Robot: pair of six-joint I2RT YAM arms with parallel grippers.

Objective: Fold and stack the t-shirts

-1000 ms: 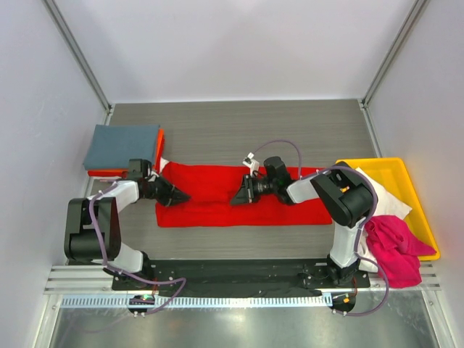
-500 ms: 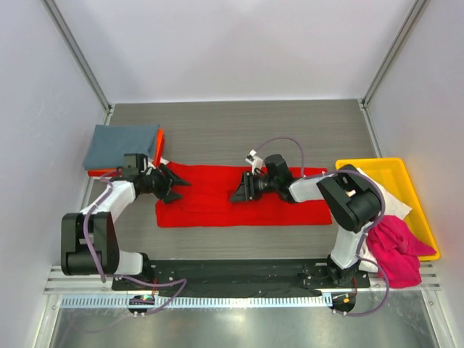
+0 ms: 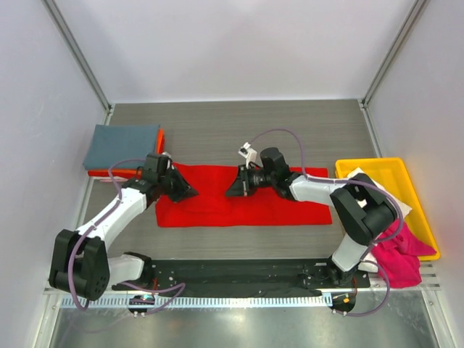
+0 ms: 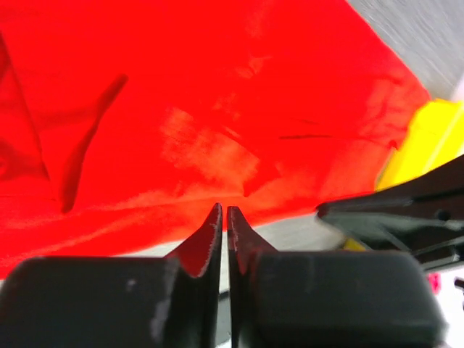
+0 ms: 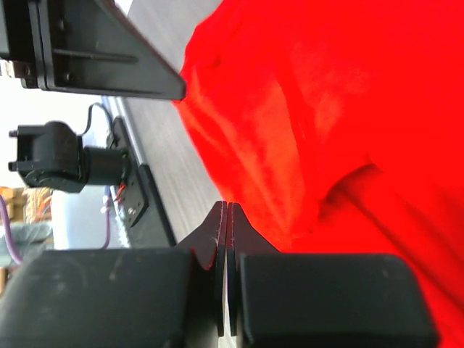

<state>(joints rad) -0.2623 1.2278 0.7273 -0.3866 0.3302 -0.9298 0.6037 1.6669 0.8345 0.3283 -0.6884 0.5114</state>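
The bright red t-shirt (image 3: 246, 204) lies folded in a long flat strip across the middle of the table. It fills the left wrist view (image 4: 217, 109) and the right wrist view (image 5: 348, 109). My left gripper (image 3: 191, 194) is shut over the strip's left part, with nothing between its jaws (image 4: 223, 212). My right gripper (image 3: 229, 193) is shut and empty over the strip's middle (image 5: 226, 207). The slate grey-blue shirt (image 3: 121, 145) lies folded on the orange shirt (image 3: 160, 142) at the back left. The white shirt (image 3: 386, 194) and the magenta pink shirt (image 3: 396, 251) are at the right.
A yellow plastic tray (image 3: 410, 178) stands at the right edge and holds the white shirt; the pink one hangs over its near end. Grey walls with metal posts close in the table. The arm bases sit on a black rail along the near edge.
My left arm has stretched out and its gripper has shifted a little right over the red shirt. My right gripper has edged slightly left and back. The right stayed shut; the left, slightly open before, has closed.
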